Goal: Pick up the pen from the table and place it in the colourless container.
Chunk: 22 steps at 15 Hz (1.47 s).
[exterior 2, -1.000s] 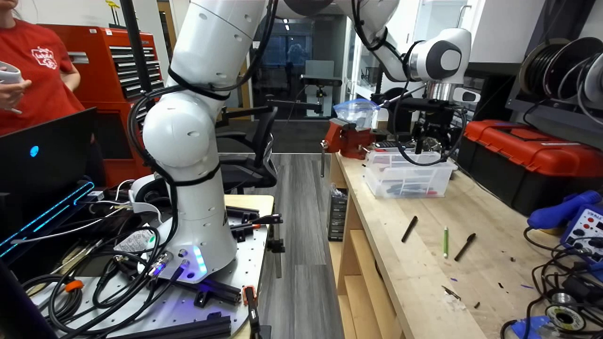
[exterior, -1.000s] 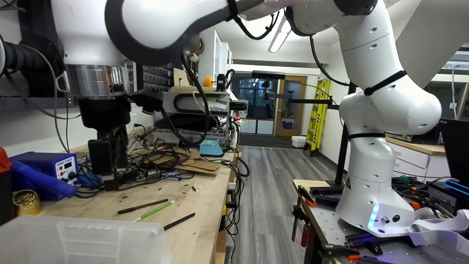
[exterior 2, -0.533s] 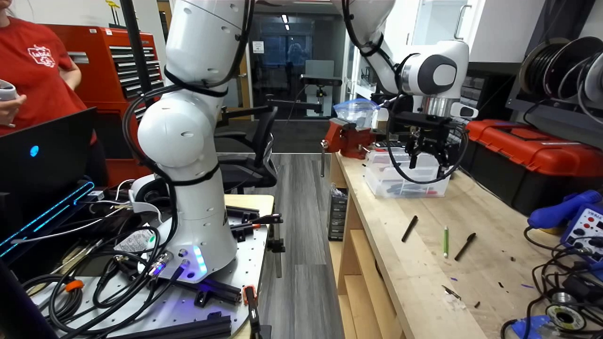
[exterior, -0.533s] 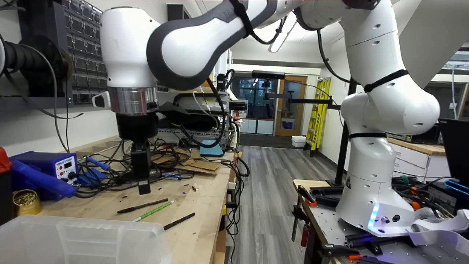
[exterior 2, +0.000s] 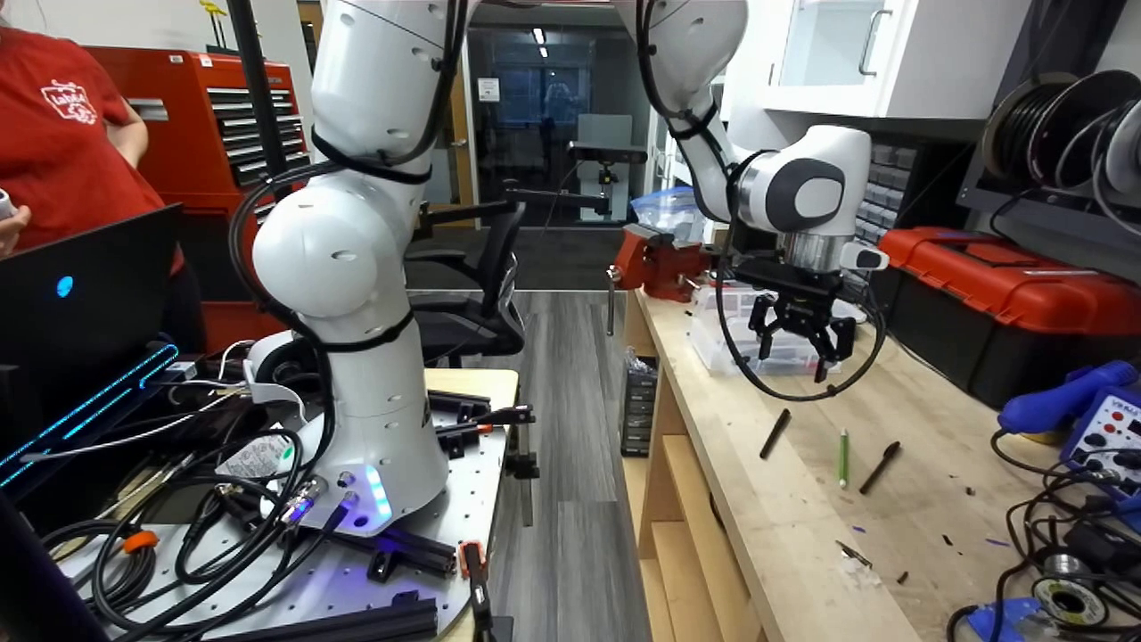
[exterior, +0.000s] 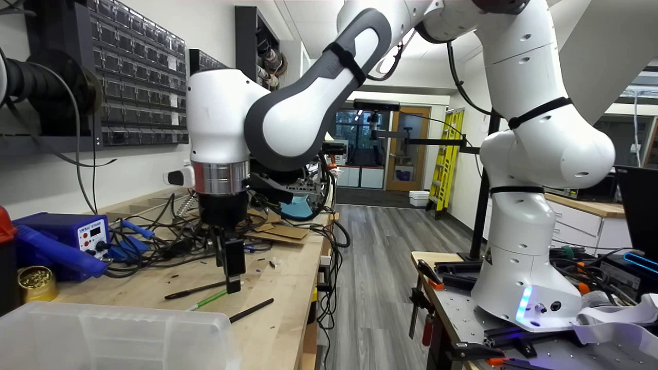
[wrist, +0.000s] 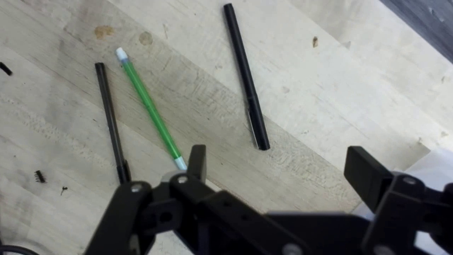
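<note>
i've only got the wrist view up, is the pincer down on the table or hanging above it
Observer: In an exterior view the pincer hangs above the table, not touching it.
Operator: ok and what's that at my lower right
Observer: The colourless container; an exterior view shows a red vise behind it and to its left.
Operator: anything else big i'm missing
Observer: Yes, a black toolbox with a red lid, right of the container in that exterior view.
</note>
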Motion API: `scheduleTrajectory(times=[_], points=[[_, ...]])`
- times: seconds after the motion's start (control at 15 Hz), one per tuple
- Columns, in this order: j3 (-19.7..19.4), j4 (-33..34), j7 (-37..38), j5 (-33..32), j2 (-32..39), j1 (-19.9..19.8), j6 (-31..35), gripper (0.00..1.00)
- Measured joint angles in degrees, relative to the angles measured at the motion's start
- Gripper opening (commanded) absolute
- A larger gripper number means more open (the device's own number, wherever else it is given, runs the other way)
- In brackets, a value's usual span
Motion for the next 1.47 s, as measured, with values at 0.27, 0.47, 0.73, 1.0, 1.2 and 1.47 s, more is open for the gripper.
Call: scheduleTrajectory(times=[0.27, 0.47, 0.73, 1.0, 1.2, 1.47], points=[[0.04, -3.15, -6.37, 0.20, 0.11, -2.73, 3.86, 1.00], [0.39, -4.30, -10.76, 0.74, 0.55, -4.32, 5.62, 1.00], [1.28, -4.91, -14.55, 1.07, 1.19, -5.64, 7.77, 1.00], [2.40, -5.63, -16.43, 1.14, 2.47, -6.47, 11.01, 1.00], [3.25, -5.79, -17.13, 1.33, 3.57, -6.97, 12.45, 1.00], [4.16, -5.82, -17.88, 1.73, 4.99, -7.39, 13.74, 1.00]])
